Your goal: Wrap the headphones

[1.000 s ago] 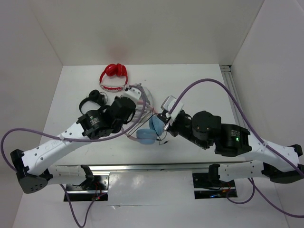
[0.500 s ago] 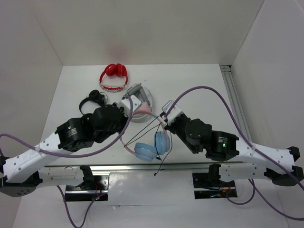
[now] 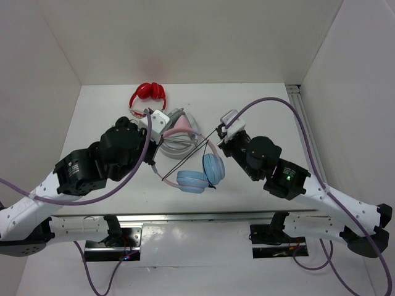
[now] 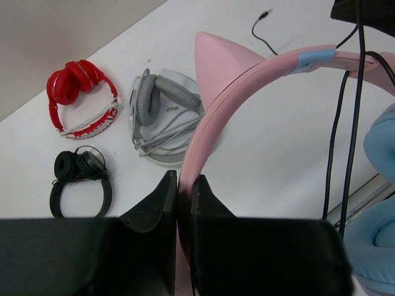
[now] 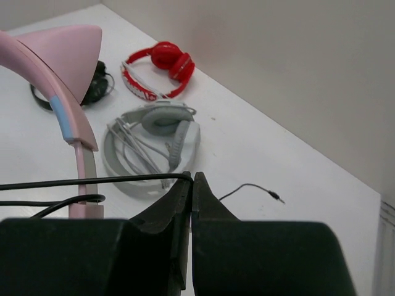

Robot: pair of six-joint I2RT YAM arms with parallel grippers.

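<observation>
While both arms reach from the lower corners of the overhead view toward mid-frame, the left arm (image 3: 92, 166) slants up to the right and the right arm (image 3: 278, 169) up to the left. The left jaws pinch the pink headband (image 4: 247, 80) beside its cat ear (image 4: 219, 61); the right jaws are closed on the thin black cable (image 5: 92, 180). The headphones (image 3: 196, 176) sit at centre frame between the wrists, with the light blue earcups (image 3: 213, 168) side by side and the cable pulled taut across the band. The earcups hang clear of the tabletop (image 3: 259, 105).
</observation>
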